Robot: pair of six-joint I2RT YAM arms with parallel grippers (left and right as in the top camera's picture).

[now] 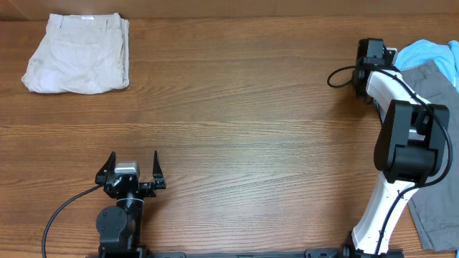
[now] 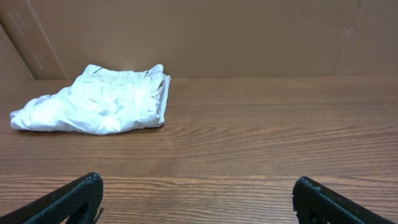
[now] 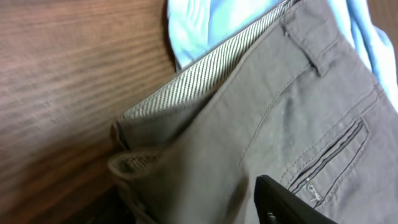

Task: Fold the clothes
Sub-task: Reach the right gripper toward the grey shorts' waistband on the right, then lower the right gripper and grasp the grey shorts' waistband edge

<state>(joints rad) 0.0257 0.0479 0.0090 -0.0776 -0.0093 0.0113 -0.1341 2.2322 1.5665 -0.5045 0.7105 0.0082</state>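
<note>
The mid-grey shorts [image 1: 439, 84] lie at the table's right edge, partly under my right arm. The right wrist view shows their waistband, striped lining and a stitched back pocket [image 3: 292, 124]. A light-blue T-shirt [image 1: 430, 51] lies beside and under them, and also shows in the right wrist view [image 3: 205, 25]. My right gripper [image 1: 374, 51] is at the shorts' waistband corner. One finger [image 3: 283, 199] rests over the cloth and the other is hidden. A white cloth lies folded at the far left, also seen in the left wrist view [image 2: 106, 102]. My left gripper [image 1: 133, 174] is open and empty at the near edge.
A black cable [image 1: 341, 75] loops beside the right gripper. The right arm's white base [image 1: 380, 215] stands at the near right, over more grey cloth [image 1: 436, 218]. A brown wall [image 2: 205, 34] rises behind the table.
</note>
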